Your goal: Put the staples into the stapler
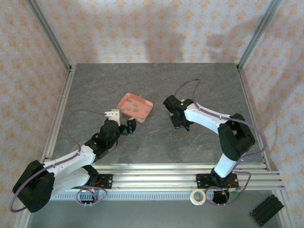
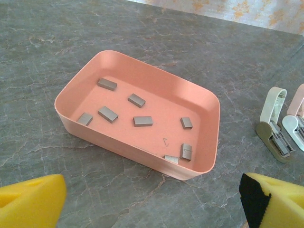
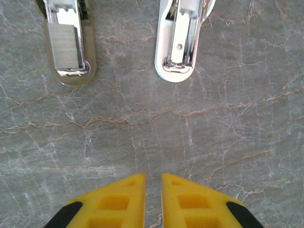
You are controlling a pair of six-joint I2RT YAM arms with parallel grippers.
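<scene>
Several dull-grey staples [image 2: 143, 121] lie scattered in the salmon-pink tray [image 2: 124, 151], which the top view shows as the tray [image 1: 124, 100] left of centre. My left gripper [image 2: 152, 209] hovers open just in front of the tray, with nothing between its yellow fingers [image 2: 28, 202]. Right of the tray lie two small staplers, both hinged open: an olive one [image 2: 273, 133] and a pink-and-white one [image 2: 297, 124]. My right gripper [image 3: 153, 190] is above bare table just short of the olive stapler [image 3: 70, 47] and the white stapler [image 3: 178, 42]. Its fingers are nearly together and hold nothing.
Both grippers are low over the grey stone tabletop: the left gripper [image 1: 129, 126] near the tray, the right gripper [image 1: 178, 121] to its right. A tape roll [image 1: 198, 196] and a black block [image 1: 267, 209] lie beyond the front rails. Patterned walls enclose the table.
</scene>
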